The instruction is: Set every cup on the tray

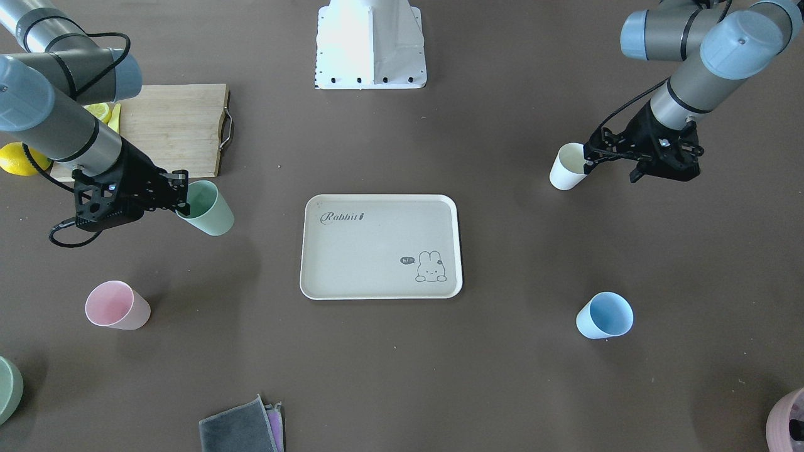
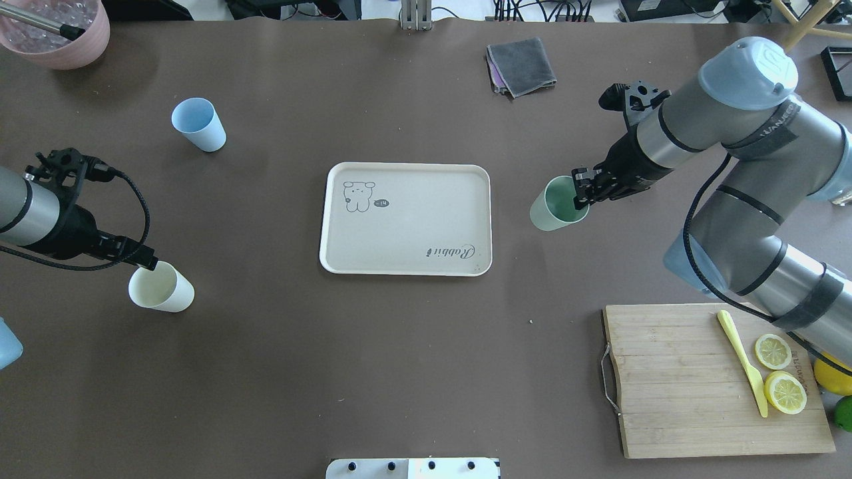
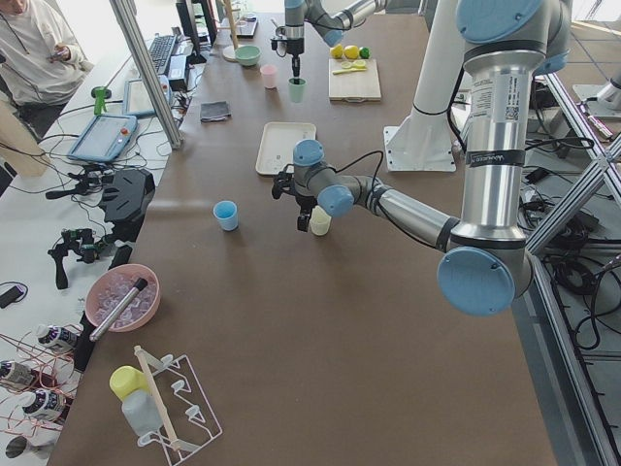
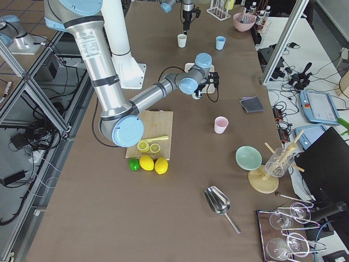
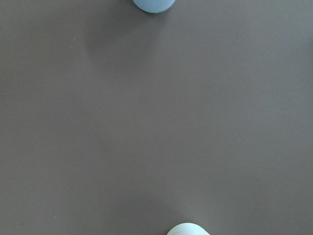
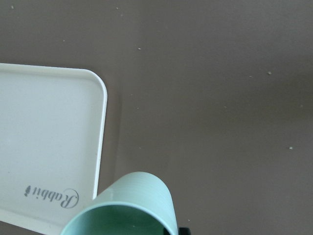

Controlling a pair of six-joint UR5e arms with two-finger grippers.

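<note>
Green cup (image 6: pixel 127 205) held by its rim in the right hand (image 2: pixel 582 197), just beside the tray (image 2: pixel 406 166); no cup on the tray yet.
Right hand is clamped on the green cup with one finger inside the wall and one outside, and the cup looks tilted. Risks: it pivots or slips on that thin rim, or its base catches the tray's raised edge and it topples on release. Left hand (image 2: pixel 145 261) sits at the rim of the cream cup (image 2: pixel 163 289), well apart from the tray; cannot tell if it is closed, and a partial grip could knock the cup over on the bench (image 2: pixel 413 346). Pink cup (image 1: pixel 117 306) and blue cup (image 2: pixel 198 124) stand untouched on the operators' side.
</note>
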